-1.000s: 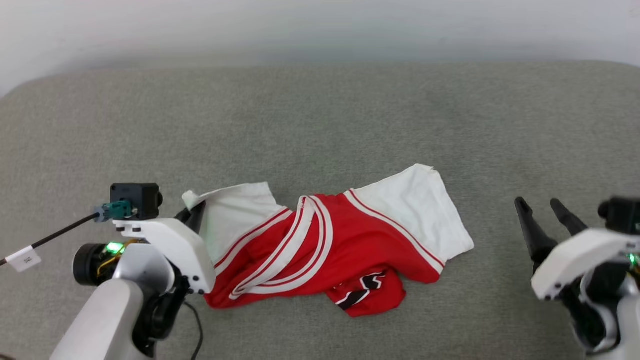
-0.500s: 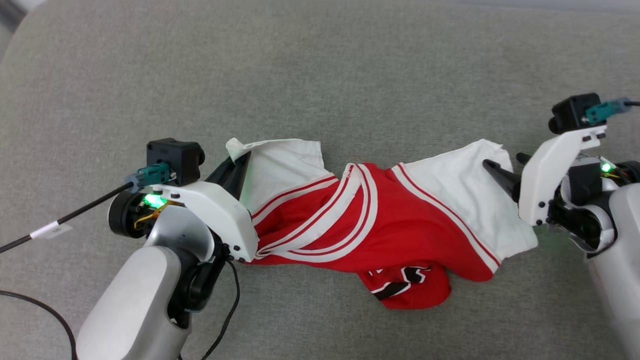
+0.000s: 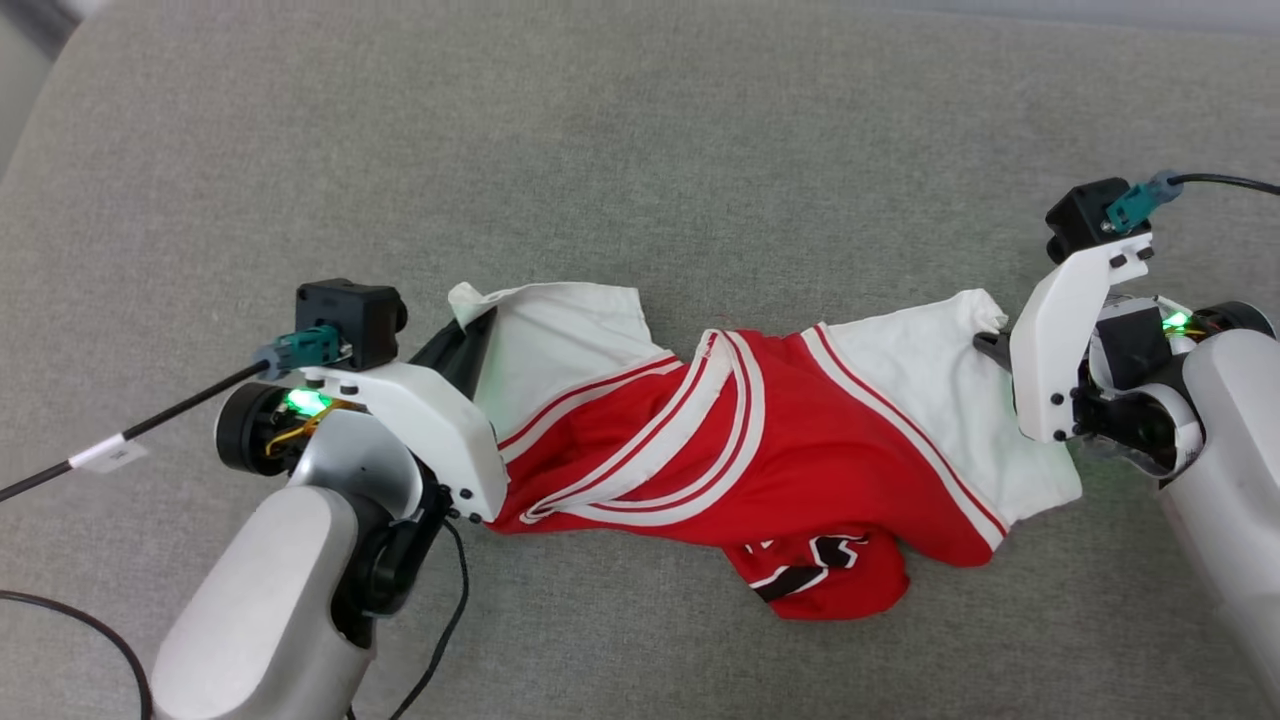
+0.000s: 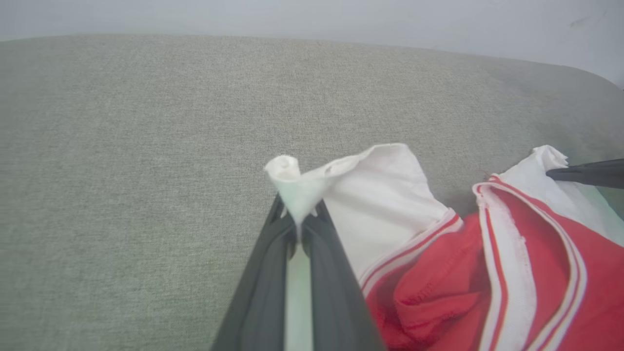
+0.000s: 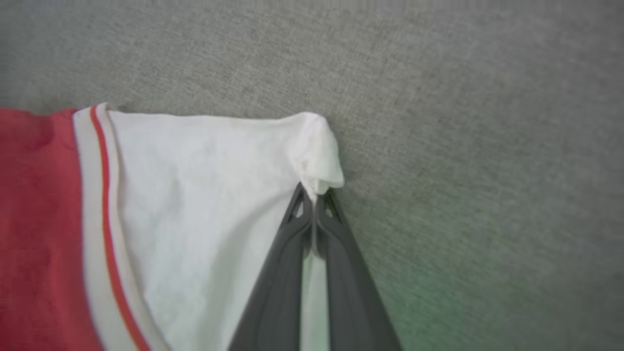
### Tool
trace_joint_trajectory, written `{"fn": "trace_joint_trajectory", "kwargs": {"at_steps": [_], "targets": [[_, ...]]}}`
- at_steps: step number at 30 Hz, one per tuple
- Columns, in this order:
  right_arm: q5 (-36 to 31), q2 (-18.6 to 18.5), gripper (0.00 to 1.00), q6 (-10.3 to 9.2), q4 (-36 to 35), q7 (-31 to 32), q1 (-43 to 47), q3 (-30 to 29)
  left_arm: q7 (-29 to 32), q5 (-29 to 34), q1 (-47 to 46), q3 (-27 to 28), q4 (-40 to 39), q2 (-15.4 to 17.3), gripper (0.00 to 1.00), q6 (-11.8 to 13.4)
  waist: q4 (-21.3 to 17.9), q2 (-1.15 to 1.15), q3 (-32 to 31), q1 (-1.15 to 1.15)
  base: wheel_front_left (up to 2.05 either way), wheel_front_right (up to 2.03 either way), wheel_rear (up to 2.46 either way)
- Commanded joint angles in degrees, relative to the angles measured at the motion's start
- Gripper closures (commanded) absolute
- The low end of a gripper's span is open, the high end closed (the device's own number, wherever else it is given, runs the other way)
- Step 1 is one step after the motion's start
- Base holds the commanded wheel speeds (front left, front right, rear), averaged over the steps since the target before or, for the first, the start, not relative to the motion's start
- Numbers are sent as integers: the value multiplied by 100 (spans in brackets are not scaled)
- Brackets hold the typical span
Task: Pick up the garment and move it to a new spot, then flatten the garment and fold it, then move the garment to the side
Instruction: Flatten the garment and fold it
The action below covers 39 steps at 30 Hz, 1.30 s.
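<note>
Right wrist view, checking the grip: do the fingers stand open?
No, the right gripper is shut on a white sleeve corner of the garment.

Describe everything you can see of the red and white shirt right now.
The shirt is a soft red jersey with white short sleeves, red-and-white striped trim and black, white-edged lettering peeking from a fold at its near edge. It lies crumpled and twisted on the grey fabric surface, drawn out sideways. The left pincer is shut on one sleeve's corner, the right pincer on the other's.
</note>
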Motion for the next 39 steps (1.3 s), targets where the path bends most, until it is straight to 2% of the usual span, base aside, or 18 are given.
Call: {"fn": "trace_joint_trajectory", "kwargs": {"at_steps": [1, 7, 12, 21, 26, 31, 39], "targets": [[-14, -51, 100, -1, 37, -178, -27, 51, -87, 9, -47, 51, 22, 45, 100, 15, -104, 0, -161, -1, 0, 0, 0], [-120, -182, 100, -1, -214, -869, -97, -60, -235, 7, -179, 193, 132, 94, 100, 51, -368, 0, -583, -1, 0, 0, 0], [-441, -165, 100, -1, -514, -1326, -104, -357, -359, -11, -458, 406, 328, 230, 100, 35, -748, 0, -978, -1, 0, 0, 0], [-1103, 10, 100, -1, -445, -1886, -544, -999, -484, 4, -1658, 570, 1104, 168, 100, -88, -1128, 0, -1186, -1, 0, 0, 0], [-1318, 18, 100, -1, -224, -2253, -1233, -1105, -673, 81, -2723, 579, 1898, 10, 100, -214, -1188, 0, -900, -1, 0, 0, 0], [-1480, -21, 100, -1, -30, -2725, -2250, -1244, -929, 123, -3984, 663, 2585, -123, 100, -346, -1205, 0, -340, -1, 0, 0, 0], [-1915, -171, 100, -1, 211, -3427, -3903, -1143, -1601, 433, -5845, 758, 3178, 6, 100, -472, -1190, 0, 540, -1, 0, 0, 0]]}}
